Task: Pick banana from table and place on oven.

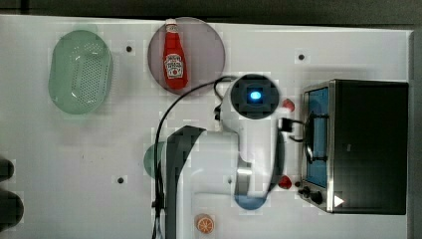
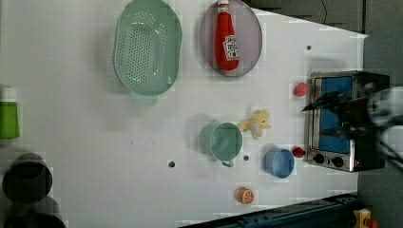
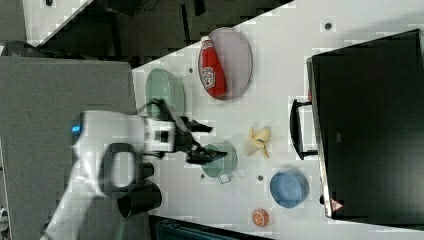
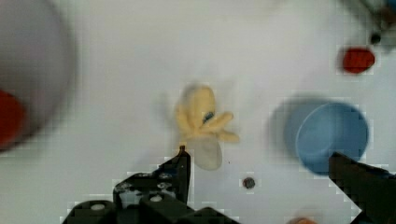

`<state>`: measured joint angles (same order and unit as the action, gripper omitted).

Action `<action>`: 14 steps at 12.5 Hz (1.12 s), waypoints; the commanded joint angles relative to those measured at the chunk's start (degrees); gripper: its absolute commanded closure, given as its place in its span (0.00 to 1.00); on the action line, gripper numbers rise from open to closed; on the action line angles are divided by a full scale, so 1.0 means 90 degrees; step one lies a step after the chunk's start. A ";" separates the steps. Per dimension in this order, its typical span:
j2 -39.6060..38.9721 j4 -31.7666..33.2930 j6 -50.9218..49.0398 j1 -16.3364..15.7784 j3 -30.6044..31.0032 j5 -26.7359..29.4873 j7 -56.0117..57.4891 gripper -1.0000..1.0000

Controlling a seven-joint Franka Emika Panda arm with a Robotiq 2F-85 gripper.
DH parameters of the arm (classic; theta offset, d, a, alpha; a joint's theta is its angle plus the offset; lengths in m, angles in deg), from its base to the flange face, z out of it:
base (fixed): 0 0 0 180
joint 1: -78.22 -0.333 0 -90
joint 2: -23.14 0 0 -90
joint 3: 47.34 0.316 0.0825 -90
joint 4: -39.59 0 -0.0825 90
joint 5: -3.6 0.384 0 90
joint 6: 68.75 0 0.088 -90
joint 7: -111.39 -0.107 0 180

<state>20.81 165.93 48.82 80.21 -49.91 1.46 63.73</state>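
Observation:
The banana [image 2: 256,123] lies on the white table [image 2: 95,142], pale yellow with splayed peel flaps, between the green cup [image 2: 225,141] and the oven [image 2: 332,159]. The right view has the banana [image 3: 257,141] just off the oven's door handle, beside its black top [image 3: 370,125]. My gripper [image 3: 207,143] hangs high above the table, open, with nothing between its fingers. In the wrist view the banana [image 4: 201,123] sits below and a little beyond one black fingertip [image 4: 183,154]; the gripper [image 4: 257,154] spans wider than the banana.
A blue bowl [image 2: 279,163] and an orange slice [image 2: 245,195] lie close to the banana. Two small red pieces [image 2: 300,89] [image 2: 298,152] sit by the oven front. A green colander [image 2: 147,47] and a ketchup bottle [image 2: 227,40] on a grey plate stand further off.

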 commanded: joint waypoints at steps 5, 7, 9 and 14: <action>-0.0496 0.1244 0.2580 -0.0090 0.0026 0.0059 -0.0151 0.00; -0.0903 0.1393 0.3007 -0.0093 0.0066 0.0059 -0.0151 0.00; -0.1319 0.1398 0.3333 -0.0098 0.0082 0.0059 -0.0151 0.00; -0.1995 0.1409 0.4026 -0.0111 0.0116 0.0060 -0.0152 0.15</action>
<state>-0.18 178.46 83.36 79.83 -48.67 2.53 63.73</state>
